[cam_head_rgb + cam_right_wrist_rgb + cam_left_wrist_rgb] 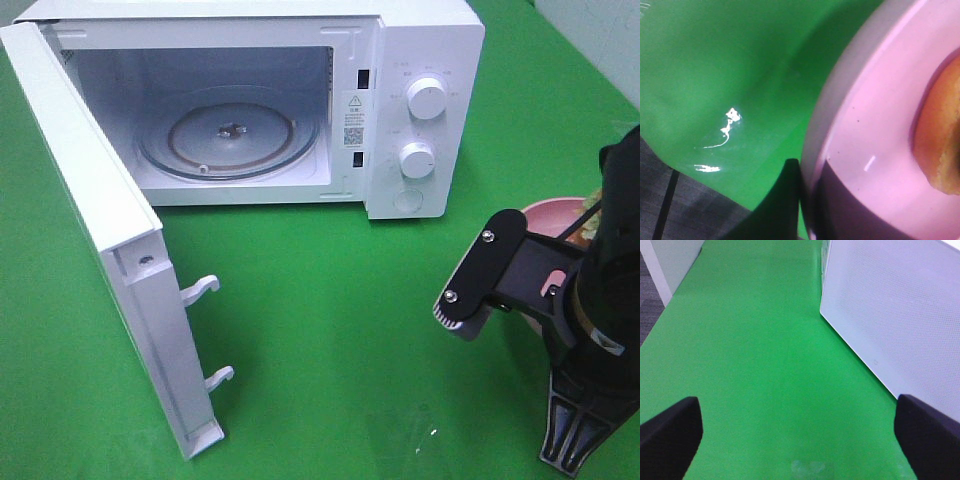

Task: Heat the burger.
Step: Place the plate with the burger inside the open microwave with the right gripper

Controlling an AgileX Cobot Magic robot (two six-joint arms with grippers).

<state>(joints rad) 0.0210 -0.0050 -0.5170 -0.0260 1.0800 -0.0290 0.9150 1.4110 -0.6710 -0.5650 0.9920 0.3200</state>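
The microwave (420, 60) stands at the far edge of the table (330, 330), its door (90, 230) swung out to the left front, the turntable (230, 135) inside. Near the right edge, the burger (940, 135) lies on the plate (548, 213).

Burger (940, 140) cropped by edge; plate (545, 214) mostly hidden.

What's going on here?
The right gripper is shut on the rim of the pink plate carrying the burger, to the right of the microwave. The door stands wide open and the turntable is bare, so the burger isn't in yet. The left gripper is open over the cloth, holding nothing.
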